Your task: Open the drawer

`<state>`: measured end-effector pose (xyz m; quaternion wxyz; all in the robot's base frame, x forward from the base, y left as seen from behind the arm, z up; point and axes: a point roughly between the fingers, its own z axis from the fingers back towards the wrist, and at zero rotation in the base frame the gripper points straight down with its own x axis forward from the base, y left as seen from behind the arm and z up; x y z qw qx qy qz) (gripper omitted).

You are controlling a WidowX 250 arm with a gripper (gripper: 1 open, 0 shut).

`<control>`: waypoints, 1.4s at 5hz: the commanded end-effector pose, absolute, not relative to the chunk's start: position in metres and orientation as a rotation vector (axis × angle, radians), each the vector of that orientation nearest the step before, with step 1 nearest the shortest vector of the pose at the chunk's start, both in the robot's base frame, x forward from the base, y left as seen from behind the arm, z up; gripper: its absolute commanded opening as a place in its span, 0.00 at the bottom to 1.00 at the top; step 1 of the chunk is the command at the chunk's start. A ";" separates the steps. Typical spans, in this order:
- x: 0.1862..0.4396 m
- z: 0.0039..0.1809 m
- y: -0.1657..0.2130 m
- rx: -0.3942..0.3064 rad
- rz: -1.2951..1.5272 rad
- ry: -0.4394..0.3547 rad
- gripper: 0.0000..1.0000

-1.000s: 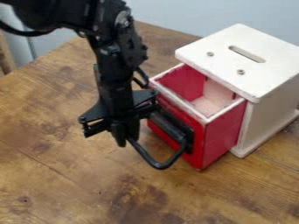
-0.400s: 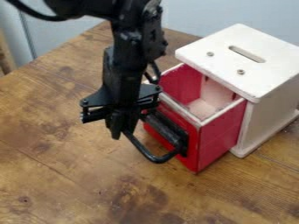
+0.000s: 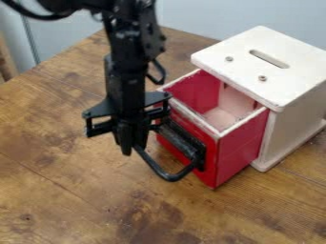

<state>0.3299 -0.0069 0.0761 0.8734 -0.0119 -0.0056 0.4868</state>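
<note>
The drawer point(image 3: 219, 143) is a small red box with a black front plate. It stands pulled partway out of the cream-white cube housing point(image 3: 283, 81), and its pale wood interior shows. A large black wire loop handle point(image 3: 174, 175) hangs from its front toward the table's near side. My gripper point(image 3: 129, 146) points straight down just left of the drawer front. Its fingers are shut together, and their tips meet the left end of the wire loop.
The housing has a slot on top and stands at the right of a brown wooden table point(image 3: 64, 191). My black arm point(image 3: 128, 48) rises from the gripper toward the upper left. A pale wall lies behind the table's far edge.
The upper arm has leaned and straightened a little above the gripper. The gripper stays shut at the same spot by the handle. The drawer has not moved.
</note>
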 end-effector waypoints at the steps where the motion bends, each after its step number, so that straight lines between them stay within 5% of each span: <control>1: 0.332 0.107 -0.007 -0.104 1.011 -0.196 0.00; 2: 0.331 0.109 -0.009 -0.016 1.005 -0.281 0.00; 4: 0.335 0.107 -0.009 0.150 0.991 -0.144 0.00; 5: 0.335 0.107 -0.006 0.090 1.001 -0.031 0.00; 6: 0.331 0.107 -0.003 -0.033 1.010 -0.032 0.00; 7: 0.326 0.108 -0.003 -0.120 1.015 -0.135 0.00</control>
